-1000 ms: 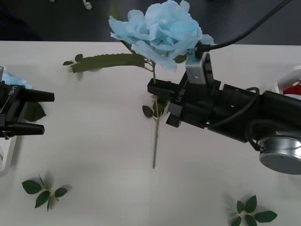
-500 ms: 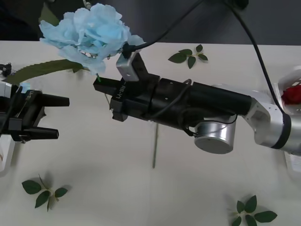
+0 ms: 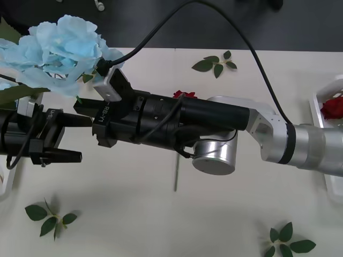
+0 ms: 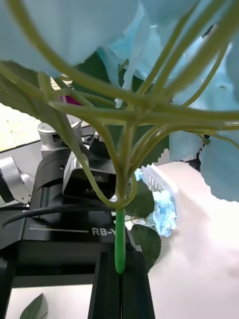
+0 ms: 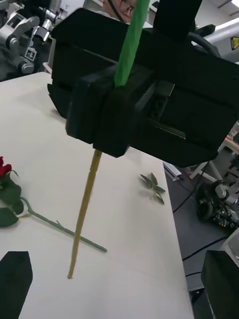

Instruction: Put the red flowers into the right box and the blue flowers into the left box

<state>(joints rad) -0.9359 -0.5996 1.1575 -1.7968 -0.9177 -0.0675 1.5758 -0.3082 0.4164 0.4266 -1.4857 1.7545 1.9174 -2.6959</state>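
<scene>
My right gripper is shut on the green stem of a blue flower and holds it upright over the table's left side. The black right gripper hangs just in front of my left gripper, which is open with nothing between its fingers. The left box shows at the left edge, and its rim has blue flowers beside it. A red flower lies on the table, partly hidden behind my right arm. Another red flower lies in the right box.
The red flower's green stem lies on the table under the right arm. Loose green leaf sprigs lie at the front left, front right and back. The right arm spans most of the table's width.
My right arm has swung left across the table, carrying the blue flower from the middle to the left side. The left gripper has edged slightly toward it.
</scene>
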